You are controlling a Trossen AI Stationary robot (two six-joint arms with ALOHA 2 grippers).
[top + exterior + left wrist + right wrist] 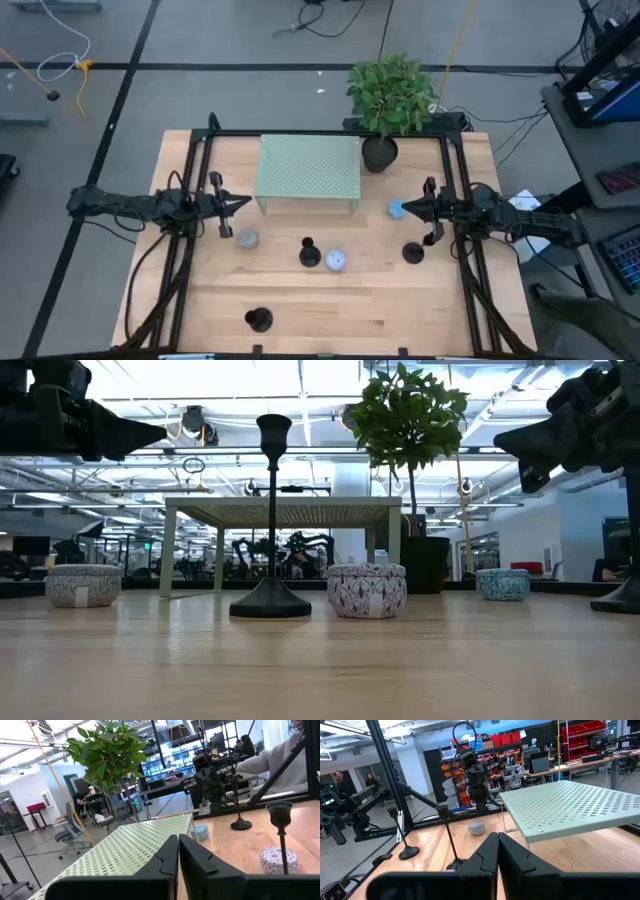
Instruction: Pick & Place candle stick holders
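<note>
Three black candle stick holders stand upright on their disc bases on the wooden table: one in the middle (pixel 309 254), one at the right (pixel 413 252), one near the front edge (pixel 259 319). The middle one shows tall in the low view (pixel 271 520). My left gripper (pixel 240 203) hovers shut and empty at the table's left, by the green shelf. It also shows in its own wrist view (pixel 177 857). My right gripper (pixel 408 208) hovers shut and empty at the right, above and just behind the right holder. It also shows in its own wrist view (pixel 497 852).
A green perforated shelf (pixel 308 170) stands at the table's far middle, with a potted plant (pixel 388 100) to its right. Three small tins sit on the table: grey (pixel 247 238), white-patterned (pixel 336 261) beside the middle holder, and blue (pixel 396 208) at my right gripper's tip.
</note>
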